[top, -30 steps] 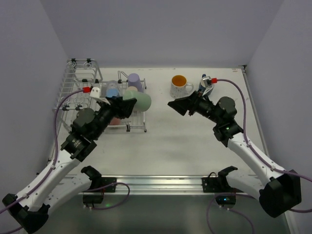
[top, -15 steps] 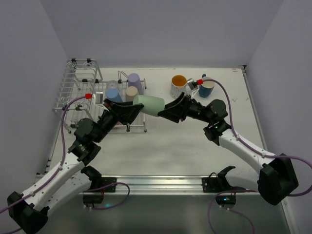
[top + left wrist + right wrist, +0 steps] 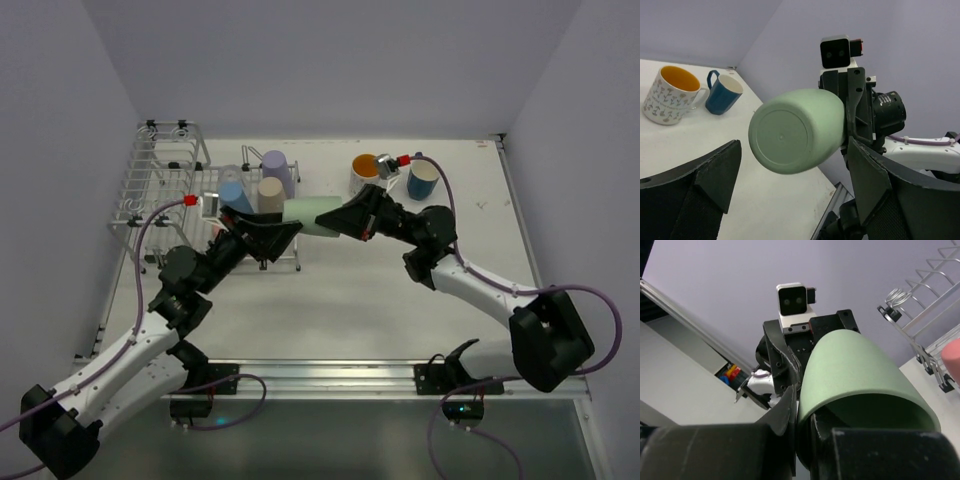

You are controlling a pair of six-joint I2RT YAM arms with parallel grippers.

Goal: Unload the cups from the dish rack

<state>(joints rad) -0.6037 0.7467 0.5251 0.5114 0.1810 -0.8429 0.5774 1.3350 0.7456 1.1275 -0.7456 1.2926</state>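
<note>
A mint cup point(image 3: 312, 216) hangs on its side above the table, between the two arms. My right gripper point(image 3: 345, 218) is shut on its rim, one finger inside the mouth and one outside point(image 3: 802, 415). My left gripper point(image 3: 285, 232) is open, its fingers standing apart on either side of the cup's base point(image 3: 792, 150) without touching it. The dish rack point(image 3: 160, 180) stands at the back left with a blue cup point(image 3: 231, 193), a beige cup point(image 3: 269, 192) and a lilac cup point(image 3: 277, 168) upside down at its right end. A pink cup point(image 3: 951, 355) shows at the right wrist view's edge.
A white mug with orange lining point(image 3: 367, 172) and a dark blue mug point(image 3: 423, 180) stand on the table at the back right, just behind my right wrist. The rack's tall wire basket point(image 3: 168, 150) is at the far left corner.
The right gripper has closed on the mint cup's rim. The left gripper, which held the cup's base, has opened. Both arms moved toward the middle.
</note>
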